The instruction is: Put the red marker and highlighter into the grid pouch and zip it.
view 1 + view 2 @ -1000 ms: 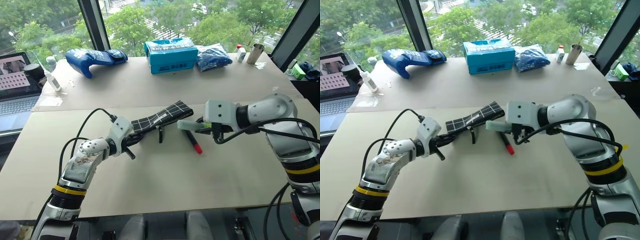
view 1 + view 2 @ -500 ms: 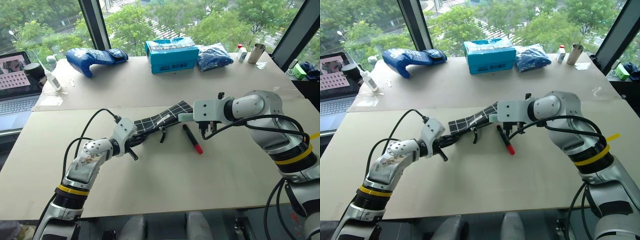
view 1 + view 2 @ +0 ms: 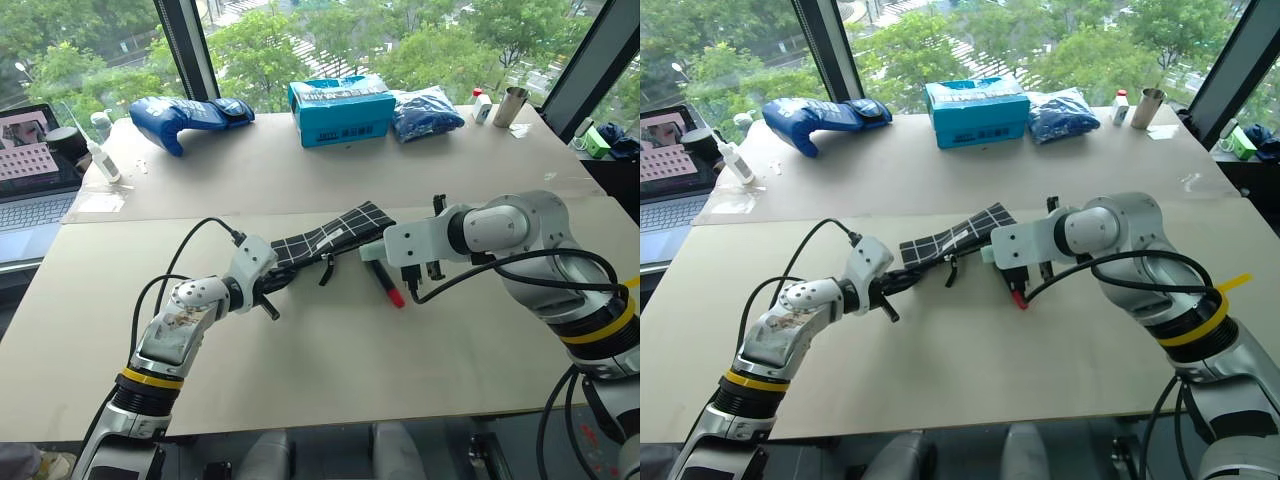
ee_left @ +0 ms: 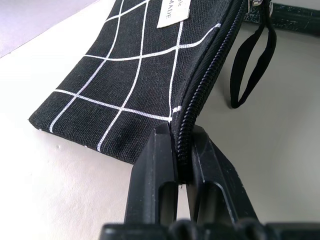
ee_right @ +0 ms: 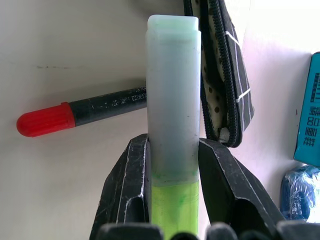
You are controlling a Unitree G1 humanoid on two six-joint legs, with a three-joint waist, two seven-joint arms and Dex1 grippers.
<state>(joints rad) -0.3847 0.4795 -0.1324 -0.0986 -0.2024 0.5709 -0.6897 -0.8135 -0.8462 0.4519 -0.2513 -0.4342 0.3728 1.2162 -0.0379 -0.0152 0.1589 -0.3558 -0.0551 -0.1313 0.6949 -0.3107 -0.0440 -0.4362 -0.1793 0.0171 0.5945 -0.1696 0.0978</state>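
Right gripper (image 5: pixel 172 195) jaws clamped on the highlighter (image 5: pixel 173 100) near its cap, pale end leading toward the open mouth of the grid pouch (image 4: pixel 145 75). Left gripper (image 4: pixel 182 150) jaws pinched shut on the pouch's zipper edge. Highlighter: likely light, rigid, smooth-sided. Pouch: soft fabric, long axis slanting across the surface (image 3: pixel 330 380). Red marker (image 5: pixel 82 112) lies just beside the pouch mouth.
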